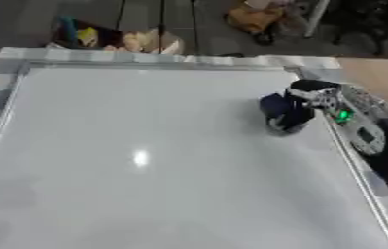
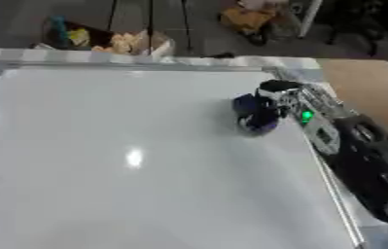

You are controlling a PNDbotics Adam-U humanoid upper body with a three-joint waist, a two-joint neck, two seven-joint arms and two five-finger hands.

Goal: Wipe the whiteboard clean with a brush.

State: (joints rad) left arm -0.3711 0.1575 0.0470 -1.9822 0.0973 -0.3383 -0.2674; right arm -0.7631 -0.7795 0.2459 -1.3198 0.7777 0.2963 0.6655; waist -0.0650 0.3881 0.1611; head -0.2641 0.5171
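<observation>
Here the right robot hand point(image 1: 312, 99) curls round the dark brush point(image 1: 284, 113); brush touches whiteboard point(image 1: 146, 155).

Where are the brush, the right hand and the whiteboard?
brush point(image 1: 284, 113), left eye view, dark blue body.
right hand point(image 1: 309, 93), left eye view, fingers curled over the brush.
whiteboard point(image 1: 146, 146), left eye view, bare white surface.

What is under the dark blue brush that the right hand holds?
Under the brush lies the whiteboard, white and unmarked around it. The right hand holds the brush near the board's right edge. The patch directly beneath the brush is covered, so any marks there cannot be seen.
</observation>
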